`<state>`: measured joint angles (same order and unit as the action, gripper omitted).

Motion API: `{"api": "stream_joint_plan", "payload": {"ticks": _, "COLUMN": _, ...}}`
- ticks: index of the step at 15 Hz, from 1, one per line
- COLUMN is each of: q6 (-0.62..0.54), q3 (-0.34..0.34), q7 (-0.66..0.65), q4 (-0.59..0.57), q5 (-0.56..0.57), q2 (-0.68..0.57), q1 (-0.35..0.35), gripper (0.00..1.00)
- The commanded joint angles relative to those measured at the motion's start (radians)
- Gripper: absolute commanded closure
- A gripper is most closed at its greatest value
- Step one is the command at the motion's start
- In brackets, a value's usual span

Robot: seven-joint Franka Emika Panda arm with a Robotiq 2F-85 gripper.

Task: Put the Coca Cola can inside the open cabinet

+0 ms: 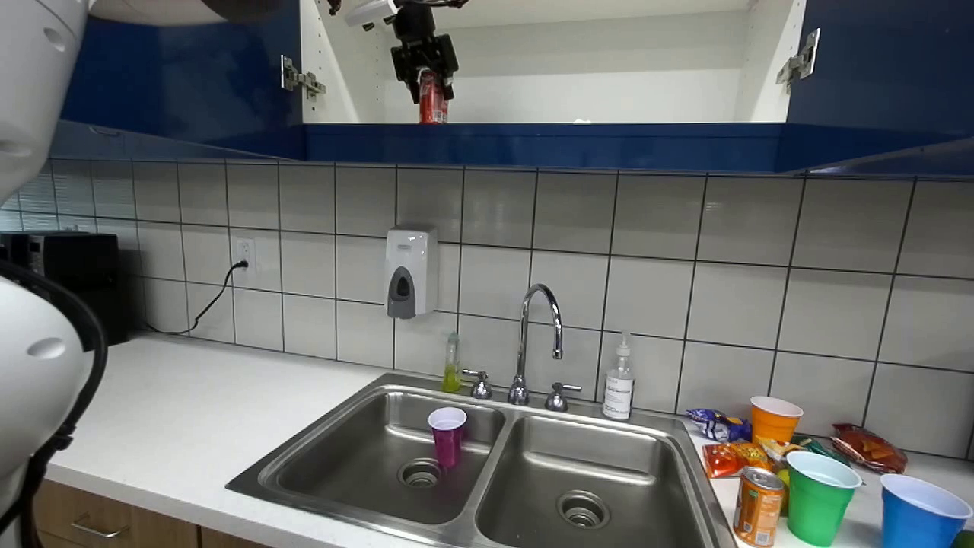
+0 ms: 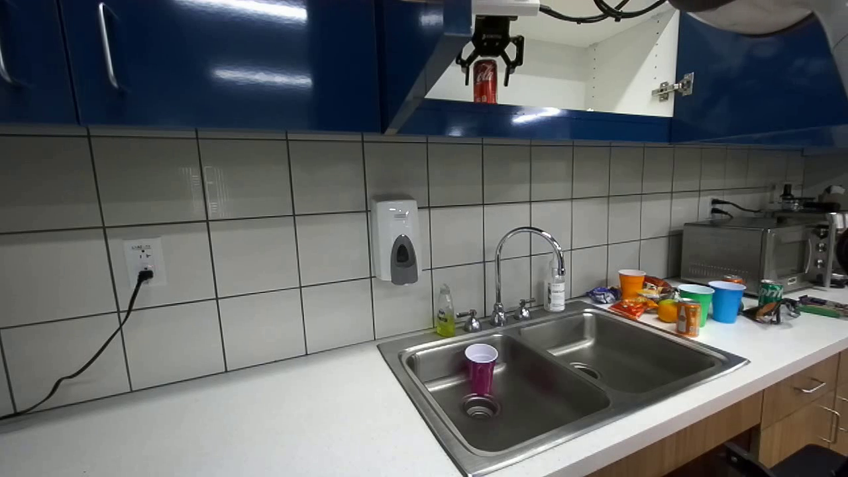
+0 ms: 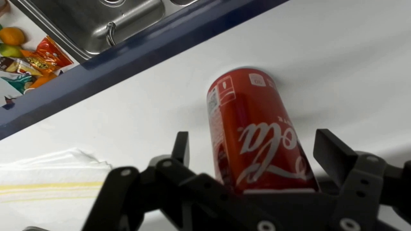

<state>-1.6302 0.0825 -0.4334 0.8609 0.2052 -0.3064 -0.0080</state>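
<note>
Tool point(image 2: 487, 83) straddled the Coca Cola can point(image 3: 253, 128) with fingers point(image 3: 335, 155) spread wide and clear of both sides, presumably for withdrawal, since the can stood upright, unaided, inside the open cabinet point(image 1: 593, 87).

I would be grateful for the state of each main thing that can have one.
Cabinet, open
Gripper, open
Coca Cola can, upright in the cabinet, not gripped
Purple cup, upright in the sink
Faucet, not running
Bottle with yellow liquid, upright, partly full
Pump bottle, upright
Plug, plugged in
Orange can, upright
Orange cup, upright
Green cup, upright
Blue cup, upright
Drawers, closed
</note>
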Motion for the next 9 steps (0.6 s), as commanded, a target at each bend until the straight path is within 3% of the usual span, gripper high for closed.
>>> {"api": "stream_joint_plan", "payload": {"ticks": 1, "q6": 0.049, "q3": -0.010, "q7": -0.030, "q4": -0.073, "q5": 0.024, "q2": -0.047, "q1": 0.015, "gripper": 0.00}}
{"api": "stream_joint_plan", "payload": {"ticks": 9, "q6": 0.052, "q3": -0.005, "q7": -0.019, "q4": -0.051, "q5": 0.015, "q2": -0.016, "q1": 0.027, "gripper": 0.00}}
